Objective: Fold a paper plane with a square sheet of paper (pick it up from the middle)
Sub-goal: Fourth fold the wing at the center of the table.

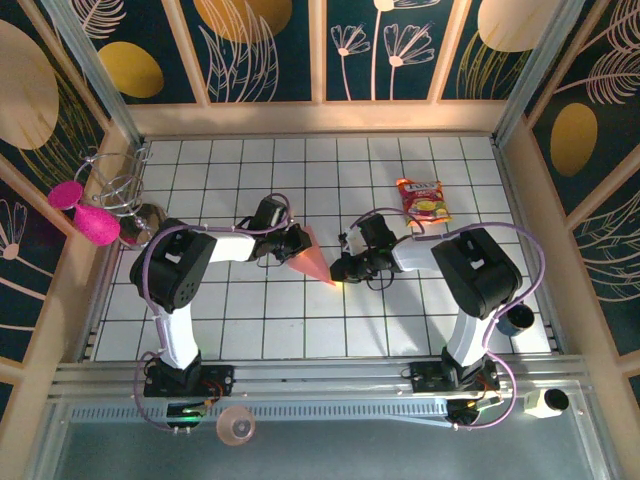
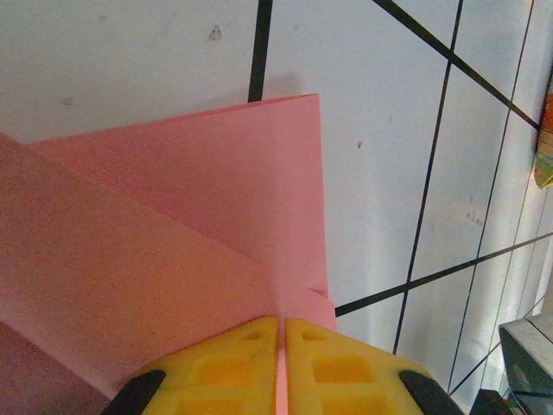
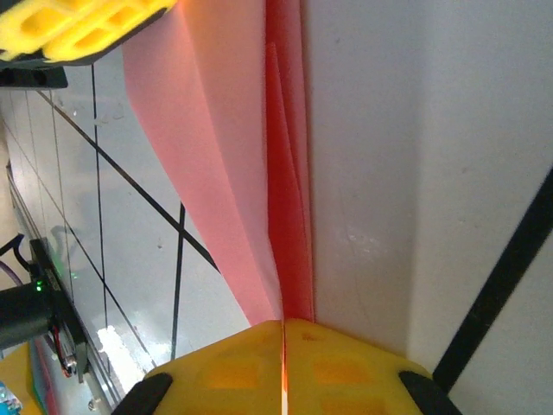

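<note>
**Both claws on the pink dart: tail left, tip right**

My left claw (image 2: 282, 327) is pressed together and pinches the wide tail end of the paper plane (image 1: 312, 262). In the wrist view the pink layers run straight in between the yellow pads. The plane sits low over the tiled worktop (image 1: 250, 320), between my two arms. I cannot tell whether it rests on the tiles or hangs just above them. Its long axis slants from far-left at the tail to near-right at the sharp tip.

My right claw (image 3: 283, 328) is also pressed together, nipping the folded ridge at the tip end. The paper edge shows in the slit between its pads.

Each claw touches its own end, so neither arm is nearer. I judge that any coming move has to work along that axis without tearing the paper.

Further right and farther back, well apart, is a red-and-yellow snack packet (image 1: 423, 200). Its print is too small to read, and no other writing is legible.
</note>
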{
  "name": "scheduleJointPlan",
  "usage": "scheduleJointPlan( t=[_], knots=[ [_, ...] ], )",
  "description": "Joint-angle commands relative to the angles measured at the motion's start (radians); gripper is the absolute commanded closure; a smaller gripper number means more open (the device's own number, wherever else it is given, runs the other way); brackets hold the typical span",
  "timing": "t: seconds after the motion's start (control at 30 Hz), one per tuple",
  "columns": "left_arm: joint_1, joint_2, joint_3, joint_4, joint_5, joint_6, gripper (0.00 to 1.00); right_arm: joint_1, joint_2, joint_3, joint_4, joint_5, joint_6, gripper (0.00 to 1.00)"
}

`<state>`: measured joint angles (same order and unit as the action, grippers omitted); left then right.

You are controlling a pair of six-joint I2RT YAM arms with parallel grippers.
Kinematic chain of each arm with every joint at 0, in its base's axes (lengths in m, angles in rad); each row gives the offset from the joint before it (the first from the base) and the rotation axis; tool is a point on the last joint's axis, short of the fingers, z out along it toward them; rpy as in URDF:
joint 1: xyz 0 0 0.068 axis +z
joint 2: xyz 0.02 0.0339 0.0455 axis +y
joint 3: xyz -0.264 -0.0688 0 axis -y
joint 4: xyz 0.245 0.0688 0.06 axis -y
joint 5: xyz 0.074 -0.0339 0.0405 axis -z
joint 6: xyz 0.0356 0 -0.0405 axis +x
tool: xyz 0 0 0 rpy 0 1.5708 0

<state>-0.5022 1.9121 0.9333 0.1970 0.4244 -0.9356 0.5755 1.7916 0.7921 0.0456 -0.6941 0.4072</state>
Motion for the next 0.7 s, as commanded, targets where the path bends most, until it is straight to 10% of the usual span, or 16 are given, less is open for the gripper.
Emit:
scheduleJointPlan(
  t=[0.0, 0.3, 0.67],
  knots=[
    [0.01, 0.022, 0.007, -0.042, -0.033, 0.003, 0.89, -0.008, -0.061, 0.015, -0.043, 0.044, 0.026, 0.81],
    [0.01, 0.042, 0.025, -0.09, -0.056, 0.007, 0.89, 0.073, -0.166, 0.083, -0.131, 0.301, -0.073, 0.81],
    [0.01, 0.049, 0.034, -0.145, -0.087, 0.017, 0.89, 0.138, -0.046, 0.156, -0.148, 0.282, -0.082, 0.94]
  ],
)
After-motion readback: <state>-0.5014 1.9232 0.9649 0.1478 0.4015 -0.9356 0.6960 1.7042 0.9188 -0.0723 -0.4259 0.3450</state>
